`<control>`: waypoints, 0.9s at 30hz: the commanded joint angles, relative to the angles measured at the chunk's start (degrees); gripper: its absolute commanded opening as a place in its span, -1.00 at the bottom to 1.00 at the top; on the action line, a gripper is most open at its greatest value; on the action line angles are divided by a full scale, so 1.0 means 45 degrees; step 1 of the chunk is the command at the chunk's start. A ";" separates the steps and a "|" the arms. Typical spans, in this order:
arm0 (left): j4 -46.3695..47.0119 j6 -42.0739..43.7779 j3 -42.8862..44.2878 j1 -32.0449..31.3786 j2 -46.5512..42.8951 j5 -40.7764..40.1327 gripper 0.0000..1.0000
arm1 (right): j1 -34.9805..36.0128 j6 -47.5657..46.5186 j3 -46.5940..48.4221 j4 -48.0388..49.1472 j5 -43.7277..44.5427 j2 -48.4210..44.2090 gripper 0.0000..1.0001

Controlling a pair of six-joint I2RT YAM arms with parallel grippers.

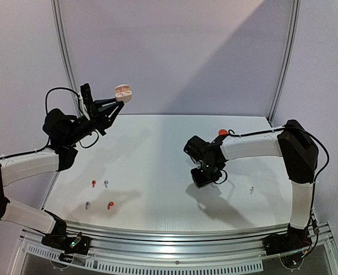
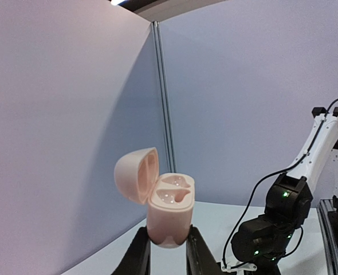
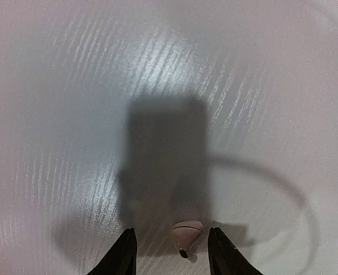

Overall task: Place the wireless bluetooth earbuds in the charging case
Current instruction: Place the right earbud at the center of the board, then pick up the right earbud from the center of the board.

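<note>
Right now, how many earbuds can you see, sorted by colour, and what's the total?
Red-orange earbuds: 2
Lavender-grey earbuds: 2
White earbuds: 2
Total: 6

No readable text, labels or numbers anywhere.

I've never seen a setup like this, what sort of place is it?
Probably a robotics lab test bench: two robot arms bolted to a white table, plain panel walls, tiny earbuds laid out.
</note>
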 commanded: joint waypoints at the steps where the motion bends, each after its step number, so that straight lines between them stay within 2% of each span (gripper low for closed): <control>1: -0.0285 0.0111 -0.0039 0.0134 0.0020 0.0243 -1.00 | -0.0418 -0.0361 0.0484 -0.0481 -0.0430 -0.0001 -0.12; 5: -0.0358 0.0138 -0.0005 0.0132 0.0039 0.0276 -1.00 | -0.0889 -0.0559 0.0462 -0.0368 -0.1019 -0.0422 -0.11; 12: -0.0441 0.0224 0.0063 0.0122 0.0050 0.0323 -1.00 | -0.1425 -0.2000 0.1068 -0.0618 -0.3230 -0.0233 -0.23; 18: -0.0542 0.0324 0.0083 0.0134 -0.0007 0.0342 -1.00 | -0.1870 -0.2899 0.1043 -0.0440 -0.5219 -0.0017 -0.15; 27: -0.0693 0.0394 0.0122 0.0119 -0.0035 0.0502 -1.00 | -0.2702 -0.3843 0.0988 -0.0635 -0.5925 0.0132 0.08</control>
